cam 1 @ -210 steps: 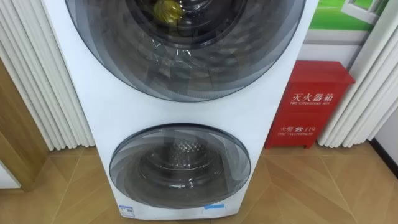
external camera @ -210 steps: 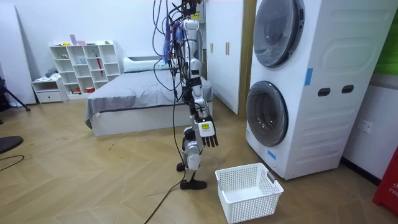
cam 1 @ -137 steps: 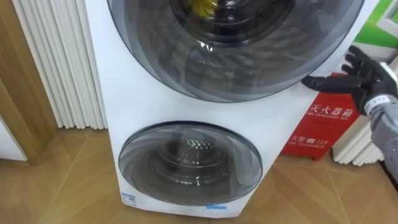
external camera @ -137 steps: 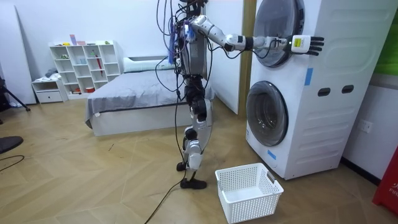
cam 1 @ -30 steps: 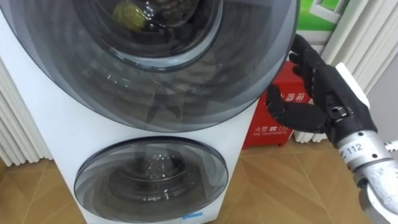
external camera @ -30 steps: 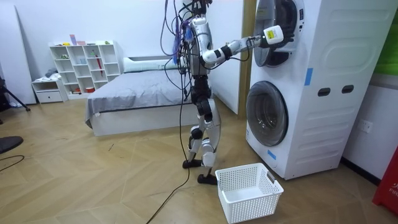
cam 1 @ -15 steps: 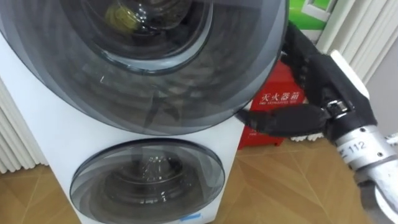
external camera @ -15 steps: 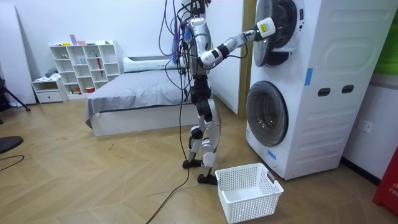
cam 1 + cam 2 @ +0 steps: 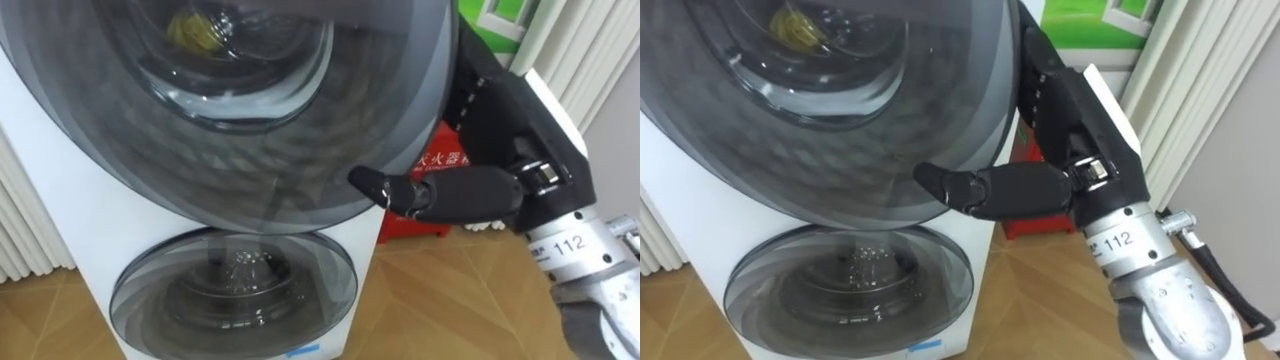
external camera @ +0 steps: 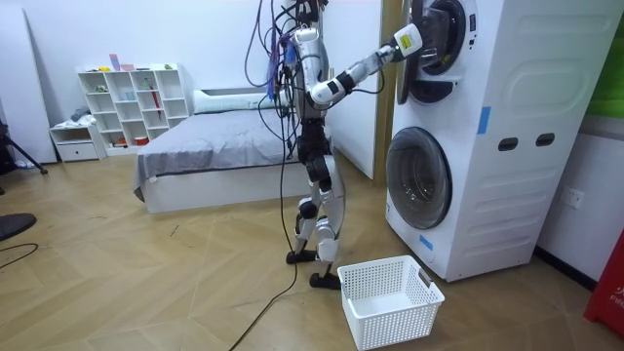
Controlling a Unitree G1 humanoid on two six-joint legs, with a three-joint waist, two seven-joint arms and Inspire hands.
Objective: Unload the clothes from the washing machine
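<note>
Left eye view: the right hand (image 9: 505,130) straddles the door (image 9: 250,150) at its right rim, thumb laid across the glass front, fingers behind the edge. A yellow cloth (image 9: 192,30) lies in the drum, up and left of the hand. Room view: the robot stands before the washer (image 10: 517,146), right arm raised and outstretched, basket (image 10: 390,297) by its feet. Right eye view: wrist low, thumb (image 9: 985,190) pointing left.
</note>
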